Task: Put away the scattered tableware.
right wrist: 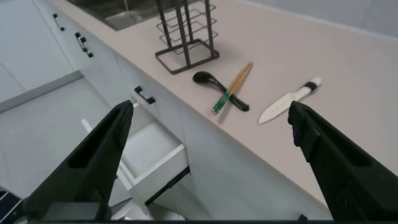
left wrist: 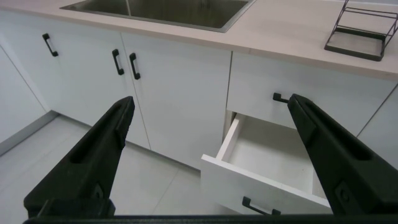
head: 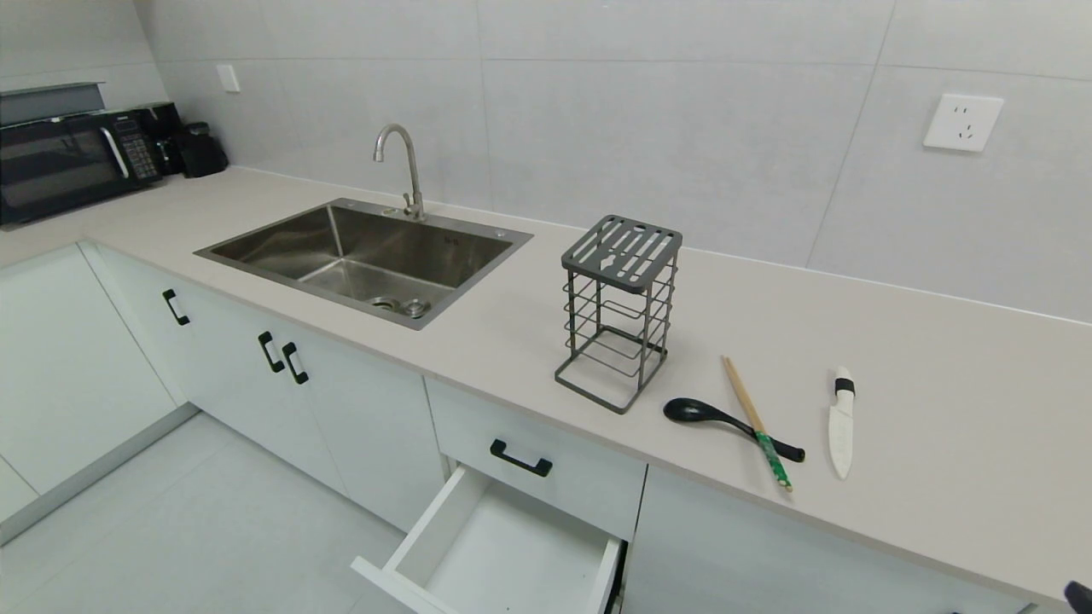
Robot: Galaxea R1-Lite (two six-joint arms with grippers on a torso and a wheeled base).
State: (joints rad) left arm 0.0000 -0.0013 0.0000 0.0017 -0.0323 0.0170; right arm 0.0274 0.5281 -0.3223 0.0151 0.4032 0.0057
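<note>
The left gripper [left wrist: 211,102] is held low in front of the white cabinets, its two black fingers spread wide apart with nothing between them. Beyond them a pulled-out drawer [left wrist: 267,165] is seen; its far corner is covered by one finger and its back is hidden under the drawer front above.

The right gripper [right wrist: 211,107] is held out past the front edge of the counter [head: 938,367], fingers likewise wide apart and nothing gripped.

The tableware is laid out on the counter near its front edge. A black spoon [head: 725,418] is crossed over its handle by a pair of wooden chopsticks [head: 755,422] with green ends, so part of the handle is hidden. A white knife [head: 841,422] with a dark band on its handle is set apart from them, to the robot's right. A dark wire rack [head: 618,311] with a slotted top is stood just to their left; its top is cut off in both wrist views.
</note>
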